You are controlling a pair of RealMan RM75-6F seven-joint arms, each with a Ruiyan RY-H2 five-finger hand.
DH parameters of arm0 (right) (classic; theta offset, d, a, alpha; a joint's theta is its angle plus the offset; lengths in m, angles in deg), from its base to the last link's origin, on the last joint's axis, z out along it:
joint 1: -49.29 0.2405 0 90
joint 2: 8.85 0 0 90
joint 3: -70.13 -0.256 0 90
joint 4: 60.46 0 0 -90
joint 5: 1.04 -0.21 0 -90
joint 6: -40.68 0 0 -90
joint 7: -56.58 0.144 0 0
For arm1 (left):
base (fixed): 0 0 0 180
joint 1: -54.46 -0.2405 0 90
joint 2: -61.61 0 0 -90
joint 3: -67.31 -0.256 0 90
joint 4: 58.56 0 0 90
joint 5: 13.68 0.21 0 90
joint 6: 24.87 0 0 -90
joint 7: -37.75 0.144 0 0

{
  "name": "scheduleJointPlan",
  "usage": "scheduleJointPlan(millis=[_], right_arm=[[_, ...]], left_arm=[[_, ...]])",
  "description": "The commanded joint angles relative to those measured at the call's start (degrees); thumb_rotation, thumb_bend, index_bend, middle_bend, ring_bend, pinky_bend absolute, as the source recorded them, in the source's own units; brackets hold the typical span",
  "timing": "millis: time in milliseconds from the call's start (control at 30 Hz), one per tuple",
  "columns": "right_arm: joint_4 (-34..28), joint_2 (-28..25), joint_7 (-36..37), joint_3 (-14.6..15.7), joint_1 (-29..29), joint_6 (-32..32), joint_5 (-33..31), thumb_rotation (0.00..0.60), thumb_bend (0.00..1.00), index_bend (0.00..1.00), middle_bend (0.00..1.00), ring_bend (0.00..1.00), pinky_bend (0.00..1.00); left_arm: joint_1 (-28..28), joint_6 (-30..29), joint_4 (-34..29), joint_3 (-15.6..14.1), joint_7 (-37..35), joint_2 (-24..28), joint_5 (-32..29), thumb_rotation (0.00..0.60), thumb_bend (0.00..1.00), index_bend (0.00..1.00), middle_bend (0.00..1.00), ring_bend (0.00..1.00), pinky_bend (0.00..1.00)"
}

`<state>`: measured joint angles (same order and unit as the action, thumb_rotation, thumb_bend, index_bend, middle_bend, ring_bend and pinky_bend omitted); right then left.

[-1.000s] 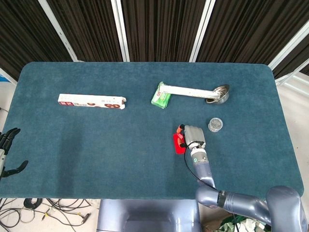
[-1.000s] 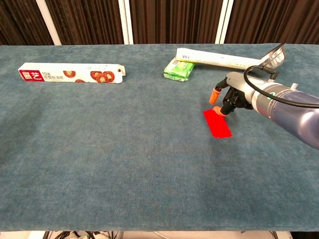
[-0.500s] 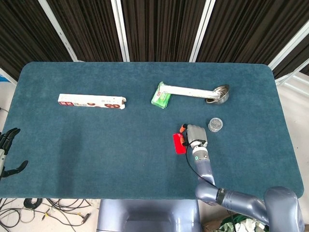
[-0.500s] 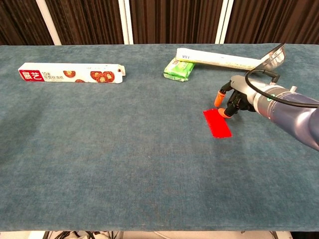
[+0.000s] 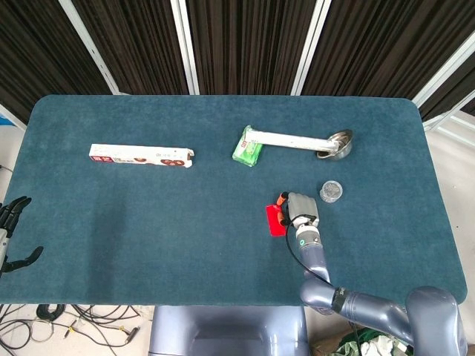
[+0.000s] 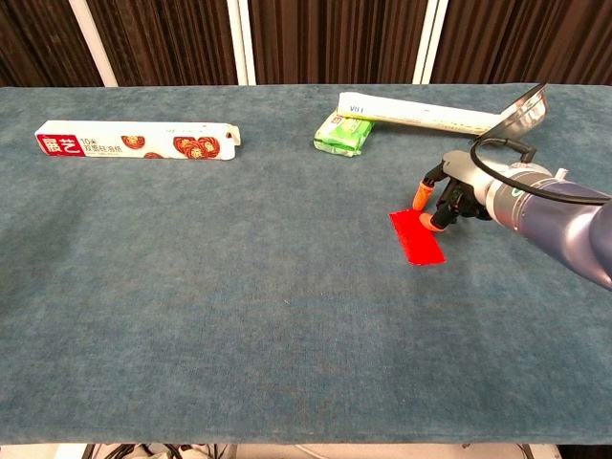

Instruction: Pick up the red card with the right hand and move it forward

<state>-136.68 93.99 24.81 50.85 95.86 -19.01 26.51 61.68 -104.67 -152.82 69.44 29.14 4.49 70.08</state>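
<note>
The red card point(image 6: 417, 236) lies flat on the blue tablecloth, right of centre; the head view shows this red card point(image 5: 274, 221) partly under my right hand. My right hand point(image 6: 457, 191) hovers just beyond the card's far right edge, palm down, fingers bent downward with a gap between them. One orange fingertip point(image 6: 437, 222) sits at the card's right edge; whether it touches is unclear. From above, my right hand point(image 5: 296, 208) holds nothing. My left hand point(image 5: 11, 231) hangs off the table's near left corner, fingers spread and empty.
A long white and red box point(image 6: 136, 142) lies at the far left. A green packet point(image 6: 344, 133) and a metal ladle point(image 5: 338, 143) with a white handle lie beyond the card. A small round jar point(image 5: 331, 191) stands right of my right hand.
My right hand has shifted slightly to the right, its fingertip moving from the card's far corner to its right edge. The card has stayed in place.
</note>
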Motion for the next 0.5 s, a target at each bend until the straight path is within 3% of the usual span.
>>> scheduleJointPlan(millis=[33,500], right_arm=[[-0.12,0.03,0.0,0.06,-0.04,-0.01,0.1,0.6,0.39,0.44,0.84,0.91,0.89],[1.28,1.3,1.07,-0.45,-0.05,-0.26,0.93,0.6,0.39,0.46,0.84,0.91,0.89]], left_arm=[[0.0,0.01,0.01,0.0,-0.02,0.0,-0.01,0.6,0.26,0.07,0.06,0.09,0.04],[0.04,0.26,-0.15,-0.01,-0.05,0.12,-0.22,0.6,0.27,0.07,0.06,0.09,0.05]])
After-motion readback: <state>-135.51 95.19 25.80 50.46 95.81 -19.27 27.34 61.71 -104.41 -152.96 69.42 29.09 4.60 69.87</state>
